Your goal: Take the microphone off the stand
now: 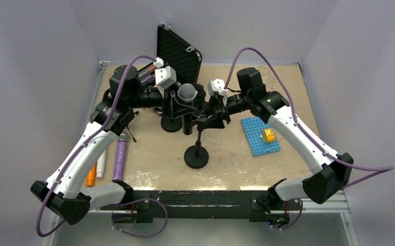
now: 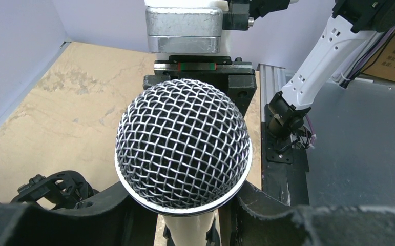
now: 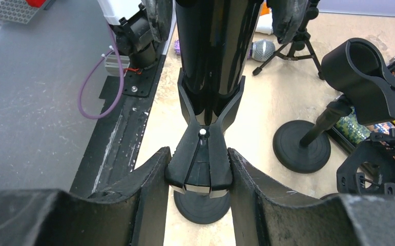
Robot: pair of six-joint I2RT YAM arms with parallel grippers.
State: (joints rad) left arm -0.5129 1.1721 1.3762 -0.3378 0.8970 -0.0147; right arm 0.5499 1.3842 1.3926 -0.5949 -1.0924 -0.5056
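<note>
The microphone (image 1: 187, 93) has a silver mesh head (image 2: 183, 144) and a dark glossy body (image 3: 215, 46) seated in the black clip (image 3: 200, 169) of the stand (image 1: 196, 156). My left gripper (image 2: 187, 210) comes in from the left, its jaws shut on the handle just under the head. From the right, my right gripper (image 3: 198, 164) has both fingers pressed against the sides of the clip's lower part. The stand's round base (image 3: 202, 207) shows below it. In the top view the left gripper (image 1: 177, 100) and right gripper (image 1: 210, 110) meet at the microphone.
A second stand (image 3: 302, 146) with an empty clip (image 3: 364, 77) is close on the far side. A blue plate (image 1: 254, 141) with a yellow brick (image 1: 269, 135) lies to the right. Microphones (image 1: 119, 159) lie left. An open black case (image 1: 180, 51) stands behind.
</note>
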